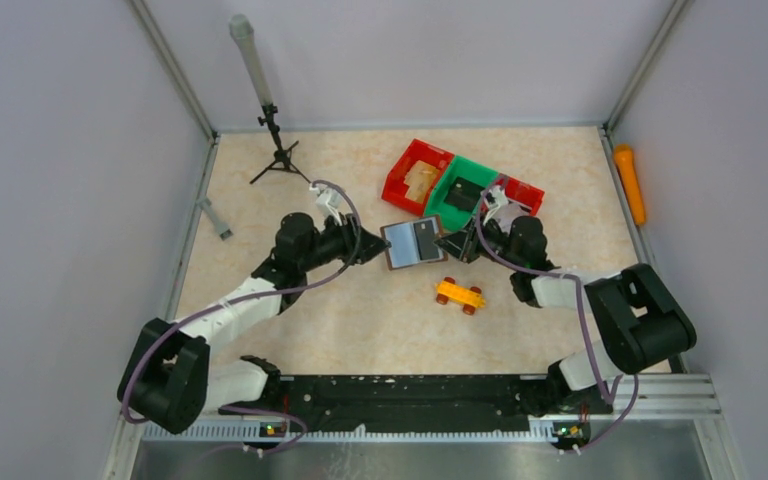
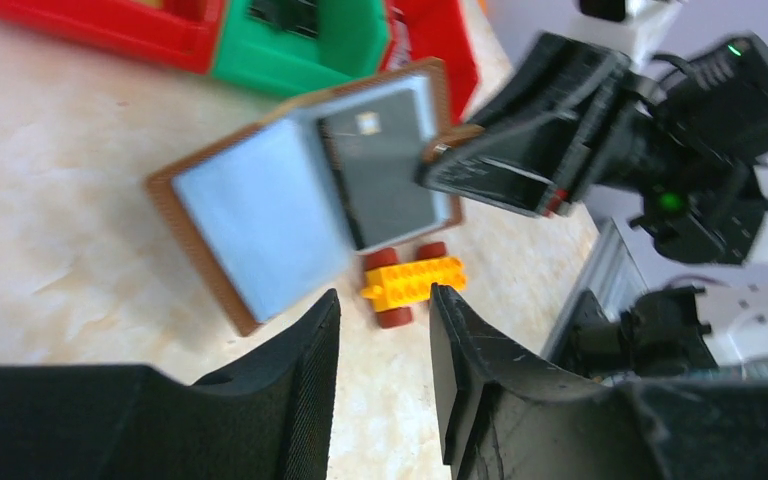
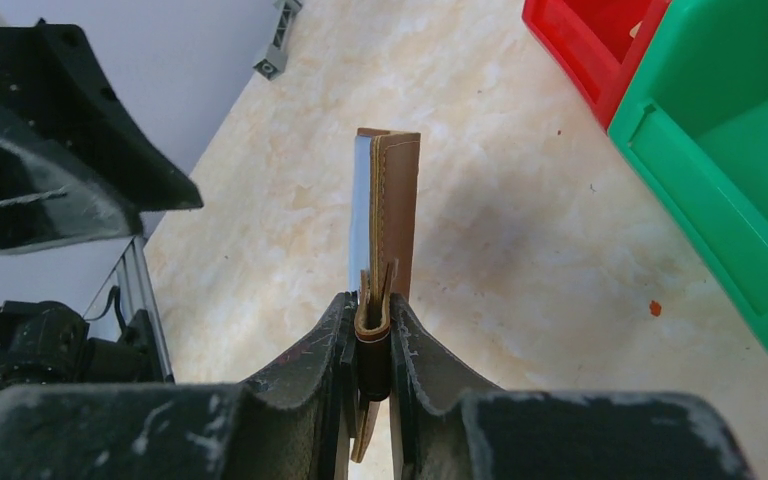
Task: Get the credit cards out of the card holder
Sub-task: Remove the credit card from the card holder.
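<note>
Between the claws: opened card holder (image 1: pixel 415 243).
Right claw (image 3: pixel 368 320) pinches its edge; left claw (image 2: pixel 385 330) gapes beside it.

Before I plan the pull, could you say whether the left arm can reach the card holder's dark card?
Probably yes: the right gripper holds the card holder open, and the dark card faces the open left gripper, unobstructed.
</note>
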